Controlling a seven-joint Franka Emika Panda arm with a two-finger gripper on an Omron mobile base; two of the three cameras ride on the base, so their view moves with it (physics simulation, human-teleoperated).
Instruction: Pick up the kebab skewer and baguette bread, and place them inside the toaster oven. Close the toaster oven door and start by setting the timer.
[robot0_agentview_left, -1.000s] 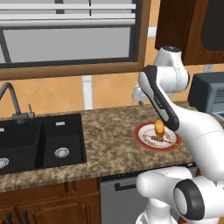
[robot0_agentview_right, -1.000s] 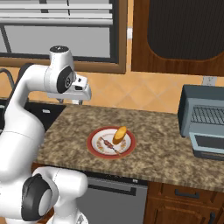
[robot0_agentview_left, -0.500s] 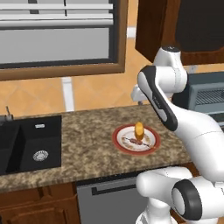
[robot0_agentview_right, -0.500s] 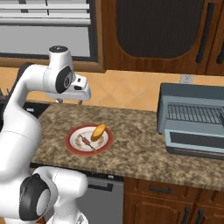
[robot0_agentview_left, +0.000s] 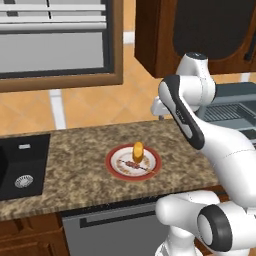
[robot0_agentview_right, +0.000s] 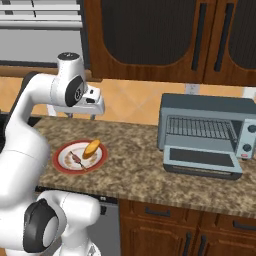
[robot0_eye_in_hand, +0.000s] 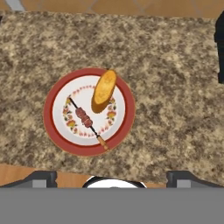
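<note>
A red-rimmed plate (robot0_eye_in_hand: 59, 131) lies on the speckled counter, and both foods rest on it. The baguette bread (robot0_eye_in_hand: 104, 91) lies on the plate's far side, golden and stubby. Beside it is the kebab skewer (robot0_eye_in_hand: 86, 119), a thin stick with dark reddish chunks. My gripper (robot0_eye_in_hand: 113, 179) hangs high above the plate, open and holding nothing. From the right base camera the gripper (robot0_agentview_right: 80, 115) hovers above the plate (robot0_agentview_right: 62, 165). The toaster oven (robot0_agentview_right: 200, 107) stands to the right. Its toaster oven door (robot0_agentview_right: 201, 160) is folded down flat, showing the wire rack.
A black sink (robot0_agentview_left: 20, 172) is set into the counter at the left. Bare speckled counter (robot0_agentview_right: 135, 160) runs between plate and oven. Dark wood wall cabinets (robot0_agentview_right: 150, 40) hang above, and a dishwasher front (robot0_agentview_left: 110, 235) sits below the counter edge.
The base has driven right, so the whole scene has slid left; the sink is mostly out of view and the toaster oven has come further in. The gripper stays open.
</note>
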